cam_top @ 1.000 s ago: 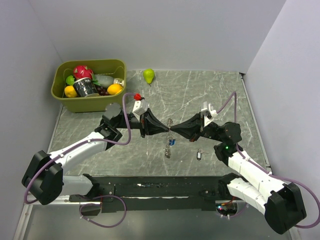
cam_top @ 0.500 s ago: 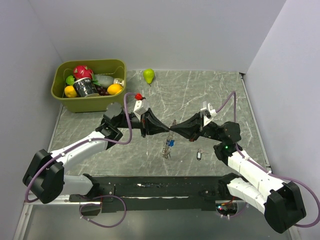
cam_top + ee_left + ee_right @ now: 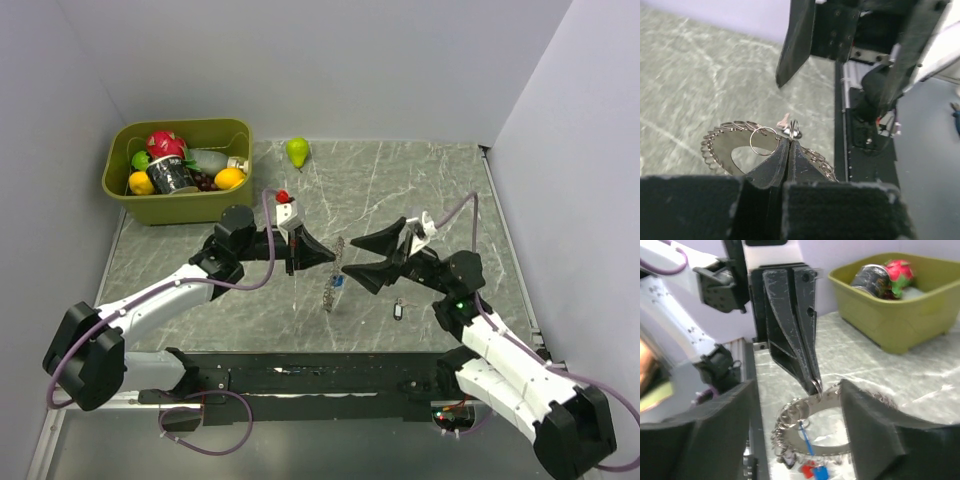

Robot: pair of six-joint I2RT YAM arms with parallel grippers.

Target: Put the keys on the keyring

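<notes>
The keyring (image 3: 334, 268), a grey toothed ring, hangs from my left gripper (image 3: 336, 261), which is shut on its rim at mid-table. Keys with blue (image 3: 341, 282) and red tags dangle from it. My right gripper (image 3: 349, 258) stands open just right of the ring, one finger on each side, touching nothing. One loose key with a dark tag (image 3: 398, 311) lies on the table nearer my right arm. In the left wrist view the fingers (image 3: 774, 165) pinch the keyring (image 3: 720, 141) beside a small split ring (image 3: 764, 141). In the right wrist view, the keyring (image 3: 828, 449) sits between my right gripper's (image 3: 797, 390) wide-spread fingers.
An olive bin (image 3: 175, 212) with fruit and a can stands at the back left. A green pear (image 3: 297, 150) lies behind the arms, and a small red object (image 3: 283, 196) sits near the left wrist. Grey walls close in the table on three sides.
My right gripper has opened and drawn back slightly to the right, off the ring. The left gripper stays shut on the ring, which has swung a little to the left.
</notes>
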